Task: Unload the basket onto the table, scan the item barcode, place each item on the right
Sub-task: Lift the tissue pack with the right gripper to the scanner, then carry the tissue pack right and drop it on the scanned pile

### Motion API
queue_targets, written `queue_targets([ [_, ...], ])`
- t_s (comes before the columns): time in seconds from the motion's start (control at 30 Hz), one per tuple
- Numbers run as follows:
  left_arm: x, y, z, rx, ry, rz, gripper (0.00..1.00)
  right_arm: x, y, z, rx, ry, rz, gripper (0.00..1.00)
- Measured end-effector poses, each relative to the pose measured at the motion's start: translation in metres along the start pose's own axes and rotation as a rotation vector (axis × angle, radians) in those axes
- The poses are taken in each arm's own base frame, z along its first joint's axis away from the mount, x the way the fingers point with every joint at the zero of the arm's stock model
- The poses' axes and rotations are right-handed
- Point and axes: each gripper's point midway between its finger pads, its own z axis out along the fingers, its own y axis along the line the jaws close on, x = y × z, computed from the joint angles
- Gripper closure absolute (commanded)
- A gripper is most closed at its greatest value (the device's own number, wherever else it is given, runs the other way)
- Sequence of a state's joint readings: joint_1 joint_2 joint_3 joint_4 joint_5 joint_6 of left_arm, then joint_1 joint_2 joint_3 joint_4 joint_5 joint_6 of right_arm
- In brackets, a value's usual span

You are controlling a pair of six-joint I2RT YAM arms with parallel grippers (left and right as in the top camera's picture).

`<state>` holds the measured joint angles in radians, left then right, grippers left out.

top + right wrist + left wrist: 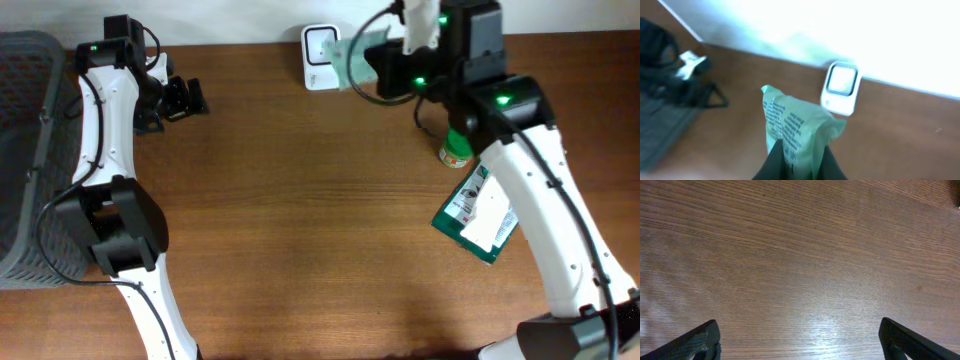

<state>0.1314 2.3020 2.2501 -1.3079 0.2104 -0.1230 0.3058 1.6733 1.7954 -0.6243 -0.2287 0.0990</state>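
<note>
1. We see a brown wooden table (300, 220) from above, with one robot arm at each side.
2. The right end effector (372, 62) is closed on a pale green plastic packet (795, 125). Its dark fingers (830, 167) pinch the bottom of the packet, and the packet stands up between them.
3. The packet is held up in the air at the back of the table. It is near a small white scanner box with a grey window (321, 57).
4. In the right wrist view the scanner sits past the packet and a bit to the right, by the white wall. We cannot tell if the packet touches it.
5. The packet has small print on it, but it is too blurry for us to read.
6. The left end effector (797, 330) is open wide. Nothing is between its two black fingers (695, 342), and we see only wood under them.
7. From above, the left end effector is at the back left of the table, well apart from the packet and the scanner.
8. A grey plastic basket (25, 150) sits at the left edge, beside the left arm.
9. A small jar with a green lid (456, 150) stands by the right arm, partly hidden by it.
10. Near the jar, a flat dark green and white pouch (478, 213) lies on the table, with the right arm over one side of it.
</note>
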Motion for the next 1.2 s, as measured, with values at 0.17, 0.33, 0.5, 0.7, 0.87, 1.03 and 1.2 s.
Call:
queue_targets([
  [0.17,0.0,0.0,0.0,-0.002,-0.002,0.0,0.01,-0.022,-0.02,0.083,0.229,-0.152,-0.349,0.96],
  [0.33,0.0,0.001,0.0,-0.005,-0.002,0.0,0.01,-0.015,-0.052,0.15,0.401,-0.215,-0.637,0.96],
  [0.5,-0.001,0.001,0.0,-0.006,-0.004,0.001,0.01,0.009,-0.068,0.202,0.486,-0.234,-0.898,0.96],
  [0.7,-0.001,0.001,0.0,-0.006,-0.004,0.001,0.01,0.045,-0.08,0.245,0.54,-0.227,-1.129,0.96],
  [0.87,-0.001,0.001,0.0,-0.006,-0.004,0.001,0.01,0.049,-0.081,0.248,0.546,-0.222,-1.158,0.96],
  [1.03,-0.001,0.001,0.0,-0.006,-0.004,0.001,0.01,0.05,-0.069,0.25,0.533,-0.227,-1.173,0.96],
  [1.2,-0.001,0.001,0.0,-0.006,-0.004,0.001,0.01,0.053,-0.056,0.25,0.497,-0.214,-1.128,0.96],
])
